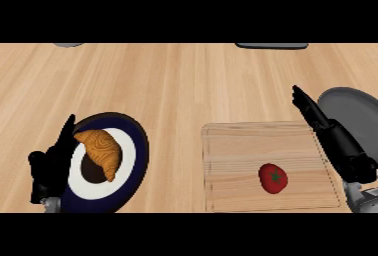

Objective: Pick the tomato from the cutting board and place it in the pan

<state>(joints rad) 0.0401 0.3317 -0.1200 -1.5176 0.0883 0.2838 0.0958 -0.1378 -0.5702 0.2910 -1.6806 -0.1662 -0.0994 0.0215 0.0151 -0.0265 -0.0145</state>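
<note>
At lower right of the frame, tomato (273,178) lying on cutting board (236,150), untouched. Right hand (332,137) along the board's right edge, fingers straight, holding nothing. Behind it, grey pan (354,107) at right edge. At lower left, croissant (102,152) on plate (136,150); left hand (50,165) beside, fingers straight. Wooden worktop (184,80) beneath.

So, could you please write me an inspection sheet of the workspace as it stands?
Surface: wooden counter, light planks.
Job's things: tomato lies on the cutting board; grey pan at the right edge, nothing seen in it.
Clutter: croissant on a dark-rimmed plate; two grey items cut off at the far edge.
Hands: left hand open beside the plate; right hand open, fingers straight, between board and pan.
Cables: nothing seen.
Surroundings: nothing seen.
</note>
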